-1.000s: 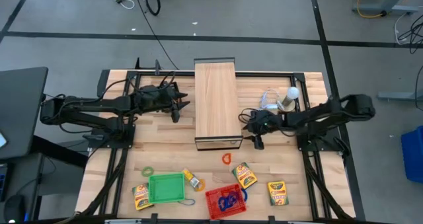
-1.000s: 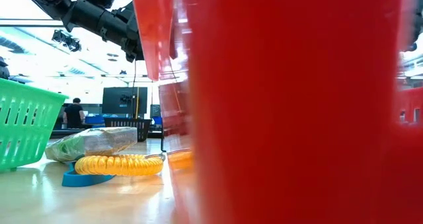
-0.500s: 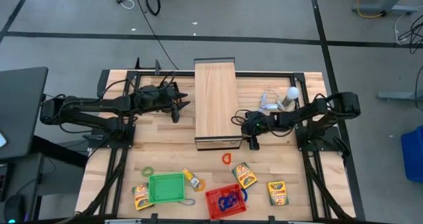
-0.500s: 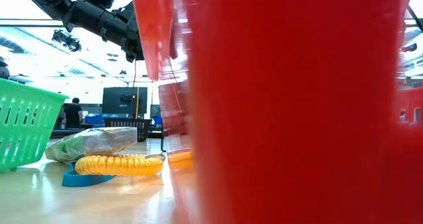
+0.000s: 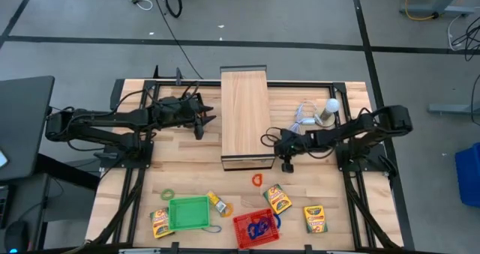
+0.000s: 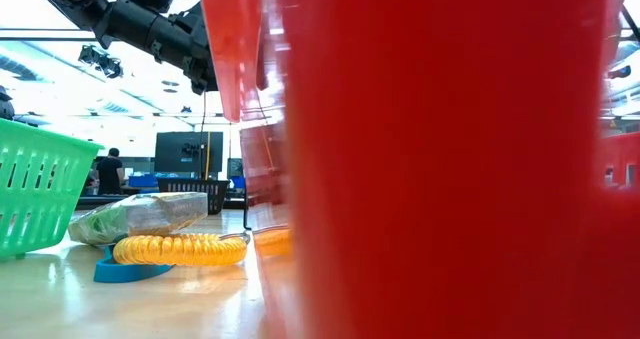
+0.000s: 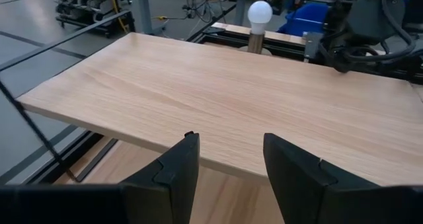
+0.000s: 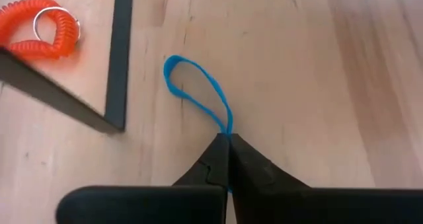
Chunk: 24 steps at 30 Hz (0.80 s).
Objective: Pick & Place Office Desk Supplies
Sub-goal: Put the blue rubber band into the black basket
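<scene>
The tabletop (image 5: 187, 145) carries a long wooden box (image 5: 245, 115) down its middle. The left end effector (image 5: 201, 121) hangs just beside that box's left side, fingers apart, holding nothing. The right end effector (image 5: 285, 162) sits low near the box's front right corner, fingers together, pinching a thin blue loop (image 8: 198, 92) lying on the wood. An orange coiled loop (image 8: 41, 34) lies nearby.
</scene>
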Available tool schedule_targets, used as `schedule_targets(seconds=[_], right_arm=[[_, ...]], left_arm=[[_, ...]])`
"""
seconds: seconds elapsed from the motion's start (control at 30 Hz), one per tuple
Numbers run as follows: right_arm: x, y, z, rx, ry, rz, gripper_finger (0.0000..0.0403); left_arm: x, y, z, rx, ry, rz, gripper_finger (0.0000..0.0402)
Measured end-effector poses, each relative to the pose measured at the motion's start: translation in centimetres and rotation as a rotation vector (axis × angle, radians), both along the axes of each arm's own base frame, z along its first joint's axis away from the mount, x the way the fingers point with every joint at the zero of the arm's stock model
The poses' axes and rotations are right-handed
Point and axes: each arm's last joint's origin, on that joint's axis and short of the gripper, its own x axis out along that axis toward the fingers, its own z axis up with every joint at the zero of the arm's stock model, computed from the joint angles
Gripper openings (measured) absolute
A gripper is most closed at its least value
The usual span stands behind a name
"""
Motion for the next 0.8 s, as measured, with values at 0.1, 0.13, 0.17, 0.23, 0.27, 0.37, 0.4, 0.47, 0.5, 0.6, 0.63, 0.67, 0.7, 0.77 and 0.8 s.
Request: schedule_targets(seconds=[0.1,0.13,0.17,0.23,0.27,0.37,0.4,0.47,0.5,0.6,0.63,0.67,0.7,0.77,0.8], right_arm=[[-0.5,0.7,0.4,0.019,0.025,-0.009,0.0003],[-0.8,1.0,0.6,0.026,0.032,-0.006,0.0003],[-1.0,1.2,0.9,0.035,0.039,-0.004,0.0002],[-1.6,1.8,1.5,0.041,0.043,0.000,0.0002],[-1.9,2.1,1.8,0.040,0.044,0.006,0.0002],[-2.7,2.8,2.9,0.039,0.033,0.008,0.0001],[-2.9,2.9,3.5,0.035,0.008,0.005,0.0001],[-3.3,3.3,4.4,0.024,-0.025,-0.005,0.0001],[-3.6,3.5,4.7,0.012,-0.032,-0.011,0.0001],[-4.3,3.9,5.8,-0.012,-0.069,-0.017,0.0000],[-4.6,4.1,6.2,-0.014,-0.084,-0.015,0.0000],[-4.8,4.2,6.5,-0.012,-0.099,-0.010,0.0000],[-5.0,4.4,6.8,-0.008,-0.114,-0.002,0.0000],[-5.4,4.6,7.5,0.001,-0.149,0.014,0.0000],[-5.5,4.8,7.9,0.007,-0.164,0.024,0.0000]], left_arm=[[0.0,0.0,0.0,-0.001,0.000,-0.011,0.0174],[0.0,0.0,0.0,-0.001,0.000,-0.014,0.0174],[0.0,0.0,0.0,-0.001,0.000,-0.015,0.0174],[0.0,0.0,0.0,0.000,0.001,-0.015,0.0174],[0.0,0.0,0.0,0.000,0.001,-0.015,0.0174],[0.0,0.0,0.0,0.004,0.002,-0.016,0.0174],[0.0,0.0,0.0,0.005,0.001,-0.017,0.0174],[0.0,0.0,0.0,0.006,0.000,-0.017,0.0174],[0.0,0.0,0.0,0.006,0.001,-0.017,0.0174],[0.0,0.0,0.0,0.007,0.001,-0.017,0.0174],[0.0,0.0,0.0,0.007,0.001,-0.017,0.0174],[0.0,0.0,0.0,0.007,0.001,-0.018,0.0174],[0.0,0.0,0.0,0.009,0.002,-0.019,0.0174],[0.0,-0.1,0.0,0.012,0.003,-0.023,0.0174],[0.0,-0.1,0.0,0.010,0.002,-0.030,0.0174]])
